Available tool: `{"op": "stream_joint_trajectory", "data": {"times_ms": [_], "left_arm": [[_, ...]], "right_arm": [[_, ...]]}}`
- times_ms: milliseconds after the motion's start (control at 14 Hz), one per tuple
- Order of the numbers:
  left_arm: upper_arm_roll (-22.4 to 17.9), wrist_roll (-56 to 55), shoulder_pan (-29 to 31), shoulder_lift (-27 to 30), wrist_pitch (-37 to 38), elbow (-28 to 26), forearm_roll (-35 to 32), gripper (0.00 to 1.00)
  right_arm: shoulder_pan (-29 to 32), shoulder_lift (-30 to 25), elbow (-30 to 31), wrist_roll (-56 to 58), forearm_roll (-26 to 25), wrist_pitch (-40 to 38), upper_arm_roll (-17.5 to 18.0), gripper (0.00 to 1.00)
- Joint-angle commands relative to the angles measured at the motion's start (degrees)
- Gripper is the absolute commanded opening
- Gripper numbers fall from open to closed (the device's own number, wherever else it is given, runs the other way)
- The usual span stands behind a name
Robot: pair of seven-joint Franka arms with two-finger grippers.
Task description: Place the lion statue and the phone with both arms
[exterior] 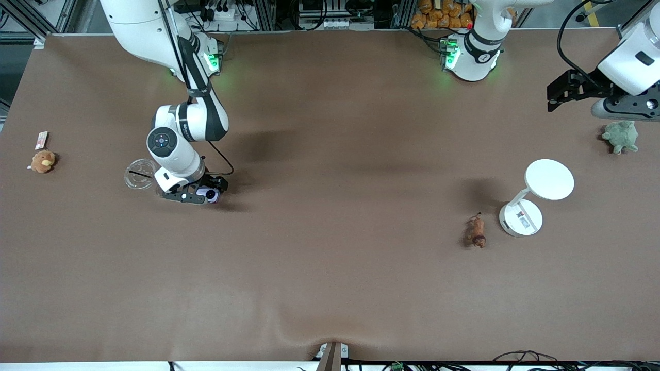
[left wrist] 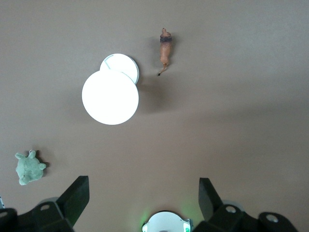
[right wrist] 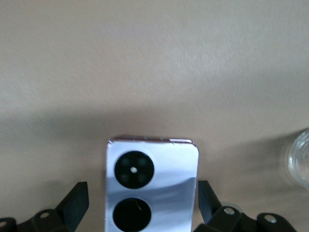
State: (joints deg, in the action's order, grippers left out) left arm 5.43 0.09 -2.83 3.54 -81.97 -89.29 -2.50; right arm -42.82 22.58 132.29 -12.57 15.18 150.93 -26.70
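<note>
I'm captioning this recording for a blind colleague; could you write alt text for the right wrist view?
The phone, pale lavender with two black round camera circles, lies on the brown table between the open fingers of the right gripper, which do not touch it. Part of a clear round cup shows at the edge of the picture.

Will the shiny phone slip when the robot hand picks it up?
Maybe a little. The phone looks glossy and smooth, so it could slide between the fingers of the right hand. It looks flat and stiff, so it probably won't bend or roll. The open fingers sit on both sides, not squeezing yet.
</note>
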Motion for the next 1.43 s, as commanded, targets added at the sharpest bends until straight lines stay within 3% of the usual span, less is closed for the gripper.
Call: {"op": "stream_joint_trajectory", "data": {"times_ms": [0, 214, 429, 571, 1000, 1214, 1357], "left_arm": [[0.3, -0.6, 0.5, 0.0, 1.0, 0.9, 0.5, 1.0], [0.3, -0.5, 0.7, -0.3, 0.8, 0.9, 0.1, 1.0], [-0.2, 0.2, 0.9, -0.5, 0.8, 0.9, 0.7, 1.0], [-0.2, 0.2, 0.8, -0.9, 0.8, 0.8, 0.7, 1.0], [-0.2, 0.3, 0.8, -1.9, 0.7, 0.9, 0.7, 1.0], [0.0, 0.3, 0.6, -2.8, 0.7, 1.0, 0.4, 1.0], [-0.2, 0.8, 0.9, -4.1, 0.8, 3.9, 0.5, 1.0]], "right_arm": [[0.4, -4.8, -2.2, 0.9, -0.4, -6.1, -0.2, 1.0], [0.4, -9.2, -9.8, 1.0, -0.5, -22.2, -2.5, 1.0], [0.4, -9.8, -24.1, 0.9, -0.9, -41.7, -5.2, 1.0], [0.5, -9.4, -32.7, 0.9, -1.9, -50.6, -7.6, 1.0], [8.1, -9.1, -52.7, 4.6, -3.0, -66.4, -9.0, 1.0], [9.9, -9.6, -56.3, 5.7, -3.1, -71.1, -9.2, 1.0], [10.1, -9.7, -57.2, 4.9, -3.1, -74.1, -9.2, 1.0]]}}
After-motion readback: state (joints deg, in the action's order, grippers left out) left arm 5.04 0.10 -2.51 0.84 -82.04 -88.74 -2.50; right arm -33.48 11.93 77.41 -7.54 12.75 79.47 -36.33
